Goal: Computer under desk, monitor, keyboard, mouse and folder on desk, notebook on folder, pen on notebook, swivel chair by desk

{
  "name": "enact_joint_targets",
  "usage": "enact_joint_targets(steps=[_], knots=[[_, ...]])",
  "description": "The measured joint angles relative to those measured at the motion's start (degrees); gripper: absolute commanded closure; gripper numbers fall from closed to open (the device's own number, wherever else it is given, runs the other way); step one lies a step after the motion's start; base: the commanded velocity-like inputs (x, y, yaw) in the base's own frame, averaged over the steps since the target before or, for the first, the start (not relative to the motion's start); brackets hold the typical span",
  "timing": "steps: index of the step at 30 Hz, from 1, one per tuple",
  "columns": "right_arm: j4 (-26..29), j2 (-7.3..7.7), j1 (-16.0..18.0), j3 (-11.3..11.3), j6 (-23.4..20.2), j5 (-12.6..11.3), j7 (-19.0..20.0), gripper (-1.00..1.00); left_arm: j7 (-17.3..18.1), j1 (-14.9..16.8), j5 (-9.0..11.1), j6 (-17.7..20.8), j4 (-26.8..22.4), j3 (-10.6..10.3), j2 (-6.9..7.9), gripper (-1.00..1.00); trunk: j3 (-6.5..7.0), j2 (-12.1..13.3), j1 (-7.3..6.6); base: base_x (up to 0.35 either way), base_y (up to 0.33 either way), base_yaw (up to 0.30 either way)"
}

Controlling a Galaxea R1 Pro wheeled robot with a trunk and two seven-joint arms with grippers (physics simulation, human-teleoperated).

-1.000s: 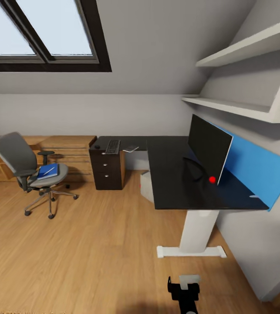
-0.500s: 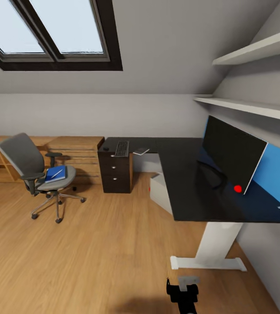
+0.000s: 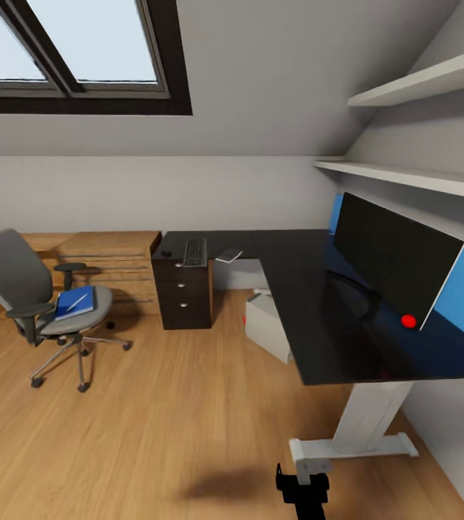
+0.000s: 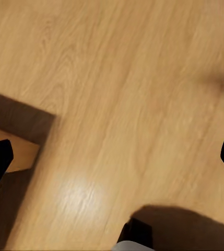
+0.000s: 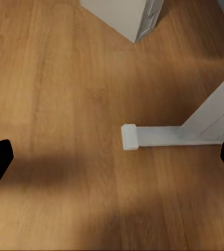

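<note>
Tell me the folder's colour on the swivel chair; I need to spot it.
Bright blue, clearest in the head view: the folder lies on the swivel chair seat.

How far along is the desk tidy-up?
Done: monitor stands on the desk; computer sits on the floor under it; keyboard, mouse and notebook lie at the desk's far end, away from the monitor. In hand: nothing; both claws open over bare floor. Left: folder with pen is on the swivel chair, apart from the desk.
</note>
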State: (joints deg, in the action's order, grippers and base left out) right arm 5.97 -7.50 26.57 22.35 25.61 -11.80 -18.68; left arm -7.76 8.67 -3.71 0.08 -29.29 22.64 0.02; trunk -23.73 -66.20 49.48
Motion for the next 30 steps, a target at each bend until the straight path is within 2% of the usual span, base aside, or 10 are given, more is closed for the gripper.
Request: enact_joint_targets(steps=[19,30], knots=[[-0.17,-0.40,0.01,0.00,-0.07,0.25,0.16,-1.00,0.00,-0.01,-0.02,0.16,0.08,-0.03,0.03,-1.00,0.00,0.00,0.00,0.202,0.290,-0.010],[-0.98,-0.40,0.01,0.08,0.03,0.29,2.72,-1.00,-0.01,-0.01,-0.03,0.10,0.55,-0.07,0.01,-1.00,0.00,0.00,-0.01,0.290,0.185,0.000]])
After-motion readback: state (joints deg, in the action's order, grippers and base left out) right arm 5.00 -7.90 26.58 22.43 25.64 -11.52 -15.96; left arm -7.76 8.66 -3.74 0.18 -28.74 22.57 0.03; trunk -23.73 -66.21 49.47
